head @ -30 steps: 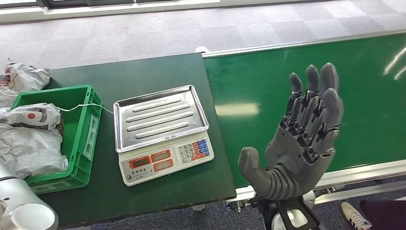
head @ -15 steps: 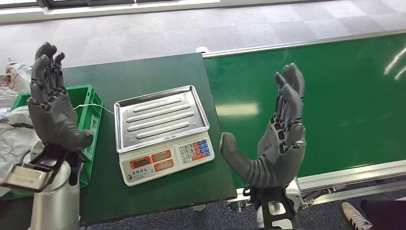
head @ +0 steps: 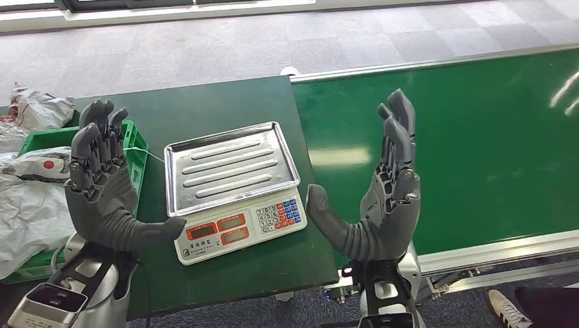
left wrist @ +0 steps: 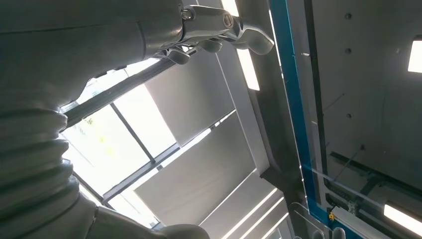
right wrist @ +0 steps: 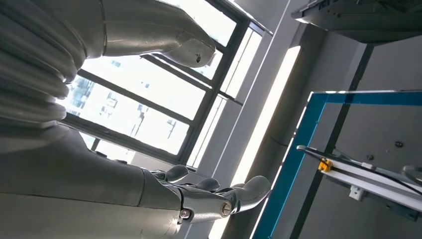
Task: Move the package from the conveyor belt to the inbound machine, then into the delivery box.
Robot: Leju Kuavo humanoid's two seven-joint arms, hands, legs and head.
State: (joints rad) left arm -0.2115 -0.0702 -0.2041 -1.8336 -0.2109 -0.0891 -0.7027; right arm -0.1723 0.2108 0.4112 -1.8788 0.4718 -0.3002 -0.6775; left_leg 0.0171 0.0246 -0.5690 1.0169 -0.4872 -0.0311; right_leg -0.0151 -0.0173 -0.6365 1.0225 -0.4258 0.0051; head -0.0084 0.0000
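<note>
Left hand (head: 102, 195), lower left of frame: raised, fingers spread, holding nothing. Right hand (head: 382, 198), lower centre-right: same.

White electronic scale with ribbed steel pan (head: 229, 181) between hands, bare.

Green conveyor belt (head: 478, 143), right: no package on visible stretch.

Crumpled grey plastic mailer bags (head: 34, 205) in green plastic crate (head: 133, 174), left edge. Judged light, soft, slippery; grasp bunched middle.

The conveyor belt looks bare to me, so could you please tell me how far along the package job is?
Done: grey packages already lie in the green delivery box. In hand: nothing; the left robot hand and right robot hand are raised, open and empty. Left: the scale tray is bare and the visible conveyor belt carries no package, so the next cycle has not begun.
</note>
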